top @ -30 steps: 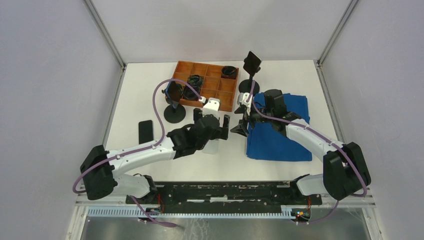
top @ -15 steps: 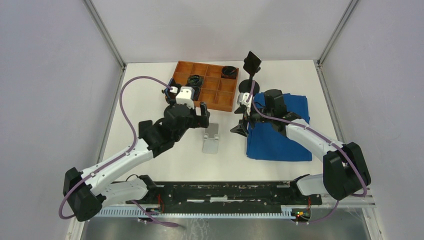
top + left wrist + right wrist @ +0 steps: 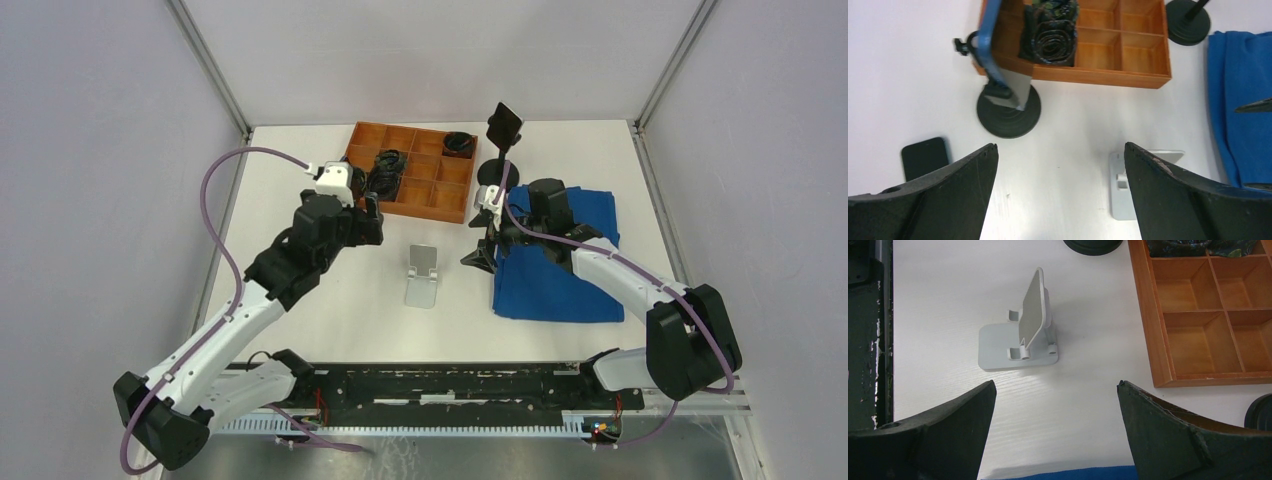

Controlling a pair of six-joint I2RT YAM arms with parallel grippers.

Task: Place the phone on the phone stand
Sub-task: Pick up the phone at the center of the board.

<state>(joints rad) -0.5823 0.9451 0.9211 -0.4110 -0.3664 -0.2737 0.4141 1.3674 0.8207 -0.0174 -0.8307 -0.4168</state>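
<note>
Could clip the post (image 3: pixel 1008 107) near the phone (image 3: pixel 925 157) on reaching down, given left gripper (image 3: pixel 1059 150) and right gripper (image 3: pixel 1056 383) both spread wide and empty.

We can't read any text, label, brand, number or sign in any view. Phone (image 3: pixel 924 157) shows only a plain dark face; phone stand (image 3: pixel 1034 305) is plain light grey.
</note>
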